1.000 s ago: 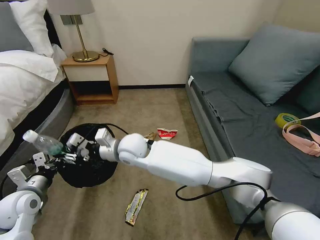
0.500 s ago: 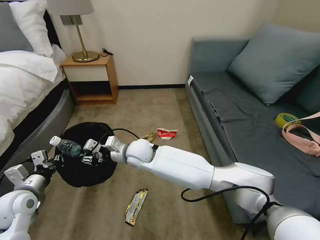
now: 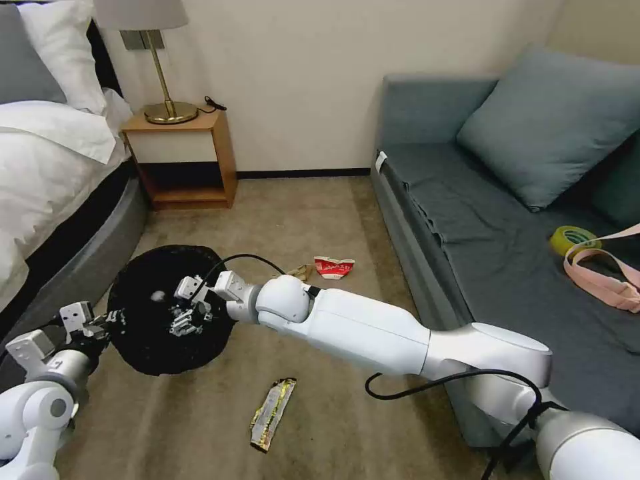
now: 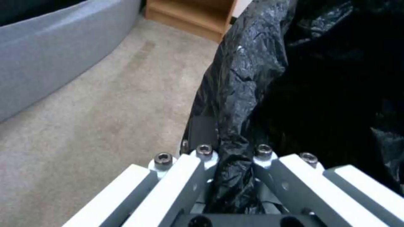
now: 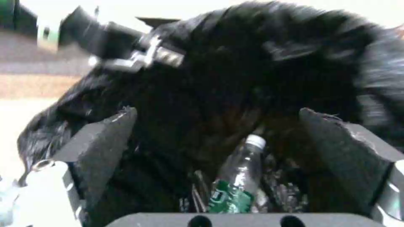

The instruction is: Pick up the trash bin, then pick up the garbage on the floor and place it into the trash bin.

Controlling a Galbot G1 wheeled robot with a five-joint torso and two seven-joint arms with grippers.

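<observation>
Nearest the robot, the left gripper (image 4: 233,164) has its fingers (image 4: 185,176) clenched on a fold of the crinkled black plastic bag that lines the small round trash bin (image 3: 143,347), holding it just above the beige carpet (image 3: 200,427) beside the grey bed base. The hold looks to be on bag film more than on rigid rim, so the liner could slip or tear and let the bin tilt or drop.

Just beyond, the right gripper (image 3: 187,308) hangs over the bin's mouth with its fingers (image 5: 105,142) released and spread wide. The clear plastic bottle with a green label (image 5: 235,183) lies inside the bag between them, apart from both pads. A careless lift from here could snag the loose liner on a finger and drag the bag, or the bottle, back out.

On the carpet near the bin lies the flat gold-yellow snack wrapper (image 3: 272,413); its thinness may defeat a pinch. Farther off, close to the grey-blue sofa (image 3: 507,220), sit the crumpled brown paper (image 3: 299,272) and, touching or just beside it, the crushed red-and-white paper carton (image 3: 335,267). Reaching for one could nudge the other away.
</observation>
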